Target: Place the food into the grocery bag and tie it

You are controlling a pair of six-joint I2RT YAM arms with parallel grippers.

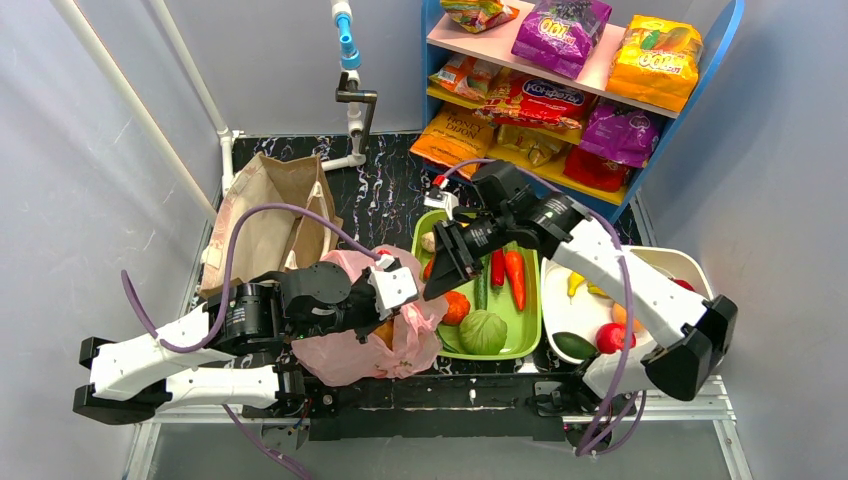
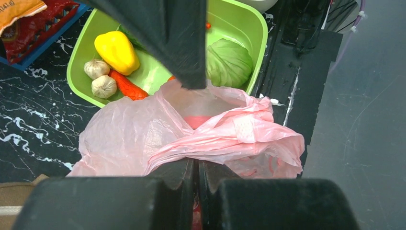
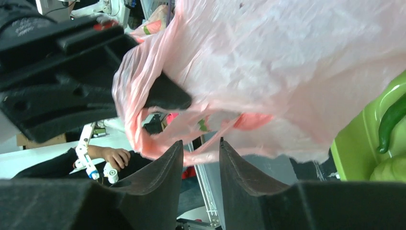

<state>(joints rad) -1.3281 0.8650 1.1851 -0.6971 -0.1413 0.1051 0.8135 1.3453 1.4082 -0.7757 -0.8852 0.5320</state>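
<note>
Bag-tying step, as I'm reading it; the food is already in the bag. I'm holding the thin translucent pink plastic carrier bag [image 2: 129,139] with my left gripper [image 2: 197,165], fingers pressed together on a bunched fold of the rim with the film pinched between them. The bag is slumping on the black marbled tabletop [image 2: 28,120], right up against a corner of the lime-green plastic tray [image 2: 234,21]. My right gripper [image 3: 201,143] is reaching in from the tray side at the opposite rim. Its fingers are standing narrowly apart with the film edge hanging at the tips, not clamped.

Something reddish is showing through the film in the right wrist view — can't tell what. Other food is lying in the tray: round green cabbage [image 2: 229,62], yellow bell pepper [image 2: 117,50], two pale garlic bulbs [image 2: 104,86]. The handles aren't tied.

Next move, my judgement: the right gripper is needing to close on that loose rim, then pull it to knot the bag shut. The film is thin and crinkly, so I'm expecting it to slip out of a shallow pinch — a deeper bite and a gentle pull look safer. The left pinch has to hold meanwhile.
</note>
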